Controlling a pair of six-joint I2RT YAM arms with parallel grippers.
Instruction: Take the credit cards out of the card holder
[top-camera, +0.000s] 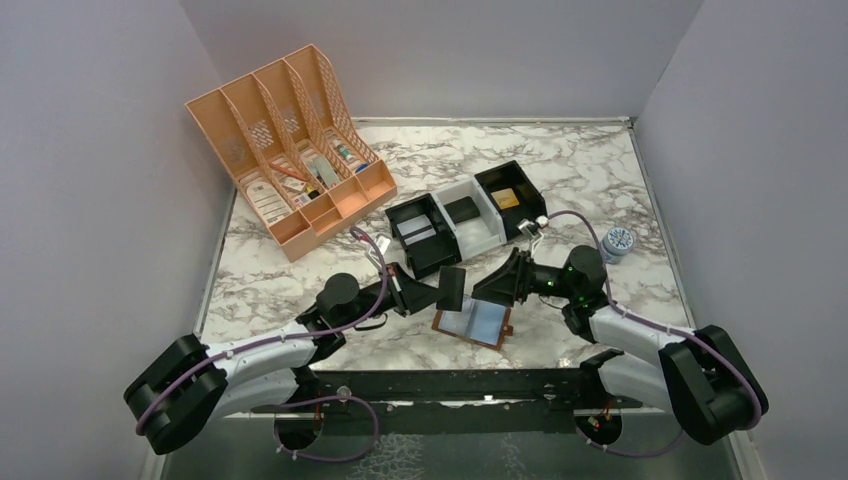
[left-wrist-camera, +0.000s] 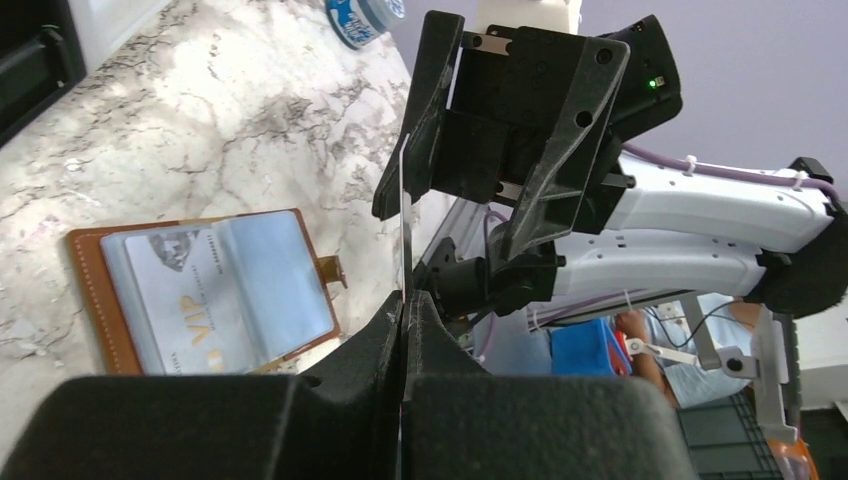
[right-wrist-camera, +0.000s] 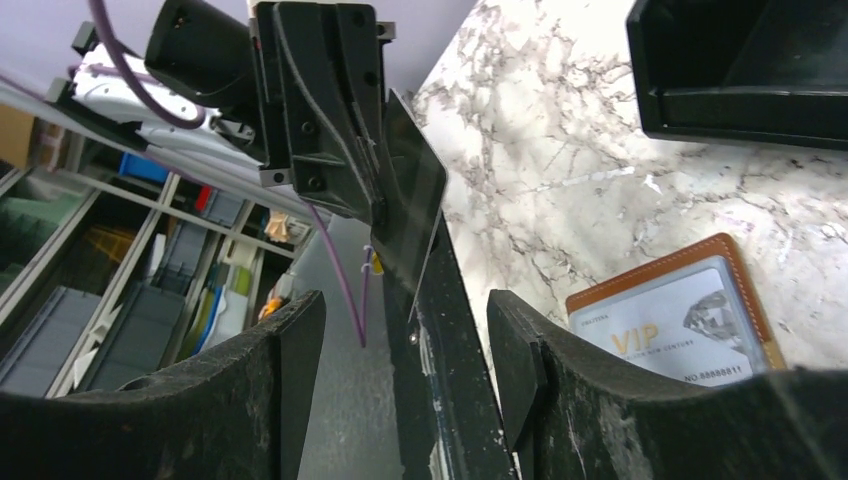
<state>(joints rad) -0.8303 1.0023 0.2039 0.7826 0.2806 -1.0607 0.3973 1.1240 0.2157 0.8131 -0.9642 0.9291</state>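
The card holder lies spread open on the marble, brown leather with pale inner pockets. A pale VIP credit card sits in its left pocket, and the card holder also shows at the right wrist view's lower right. My left gripper is shut on a dark credit card, held on edge above the holder and seen as a thin line. My right gripper faces it, open. The dark card hangs just in front of its spread fingers, untouched.
A peach file organizer stands at the back left. Black and white trays sit behind the grippers. A small blue-and-white jar rests at the right. The table's dark front edge runs close below the card holder.
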